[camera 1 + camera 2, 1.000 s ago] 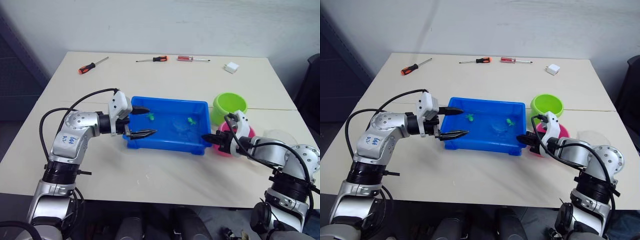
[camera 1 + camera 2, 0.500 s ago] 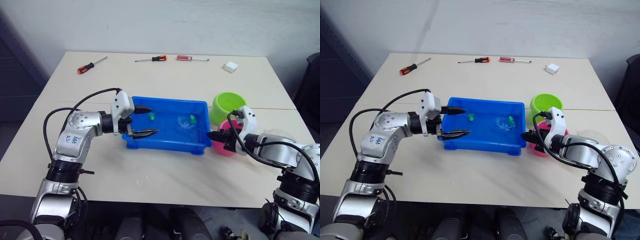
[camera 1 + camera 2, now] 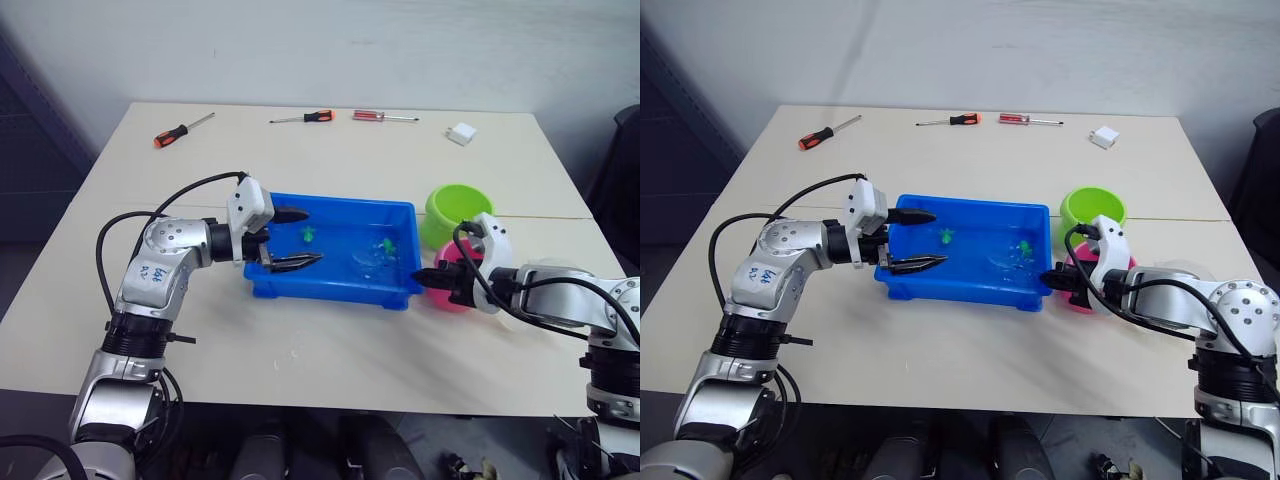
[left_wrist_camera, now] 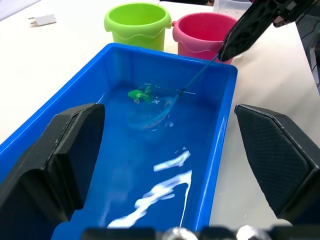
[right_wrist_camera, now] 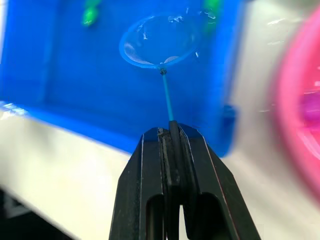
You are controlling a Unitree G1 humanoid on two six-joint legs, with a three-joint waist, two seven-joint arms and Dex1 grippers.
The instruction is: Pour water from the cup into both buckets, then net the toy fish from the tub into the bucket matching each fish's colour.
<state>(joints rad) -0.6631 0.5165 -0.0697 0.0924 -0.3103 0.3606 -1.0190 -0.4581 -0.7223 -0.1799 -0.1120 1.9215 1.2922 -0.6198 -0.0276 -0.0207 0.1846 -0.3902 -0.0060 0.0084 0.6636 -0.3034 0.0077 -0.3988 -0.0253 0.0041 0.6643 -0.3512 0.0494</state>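
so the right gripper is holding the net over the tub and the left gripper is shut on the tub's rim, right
Not quite. The left gripper is open, its fingers spread over the end of the tub, as the left wrist view shows. The right gripper does hold the net by its handle over the tub.

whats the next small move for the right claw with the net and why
Probably slide the hoop sideways under the nearer green fish. The right claw is shut on the net, whose hoop sits empty in the tub, with that fish just past its rim.
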